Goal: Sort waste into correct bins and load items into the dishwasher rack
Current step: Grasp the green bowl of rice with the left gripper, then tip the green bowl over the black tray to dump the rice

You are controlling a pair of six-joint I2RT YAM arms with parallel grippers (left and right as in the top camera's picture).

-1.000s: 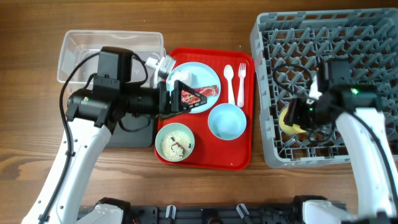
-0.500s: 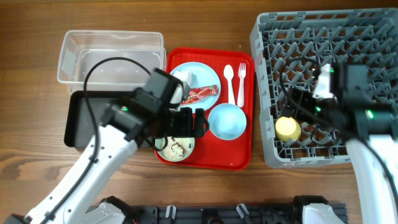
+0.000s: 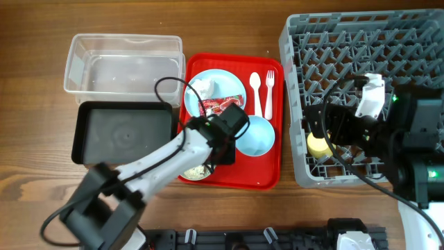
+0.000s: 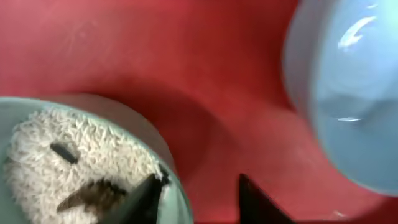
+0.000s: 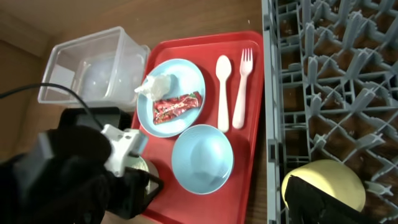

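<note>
The pale green bowl (image 3: 195, 171) of rice scraps (image 4: 74, 155) sits at the red tray's near left. My left gripper (image 4: 199, 200) straddles its rim: one finger inside against the rim, the other outside over the tray with a gap, so it is open and narrowed. The light blue bowl (image 3: 255, 135) lies just right of it. The plate (image 3: 232, 83) holds the napkin (image 3: 203, 87) and red wrapper (image 3: 220, 105). The spoon (image 3: 254, 90) and fork (image 3: 270, 90) lie beside the plate. The yellow cup (image 3: 318, 144) rests free in the grey rack (image 3: 361, 42). My right gripper (image 3: 326, 126) hangs open above the cup.
The clear tub (image 3: 121, 66) and black tray (image 3: 125, 132) stand left of the red tray (image 3: 267, 177). The rack's near wall rises just right of the red tray. My left arm crosses the black tray's near right corner.
My left arm swung from over the plate down to the green bowl, and its jaws narrowed around the rim. My right gripper let go of the yellow cup and lifted off it.
</note>
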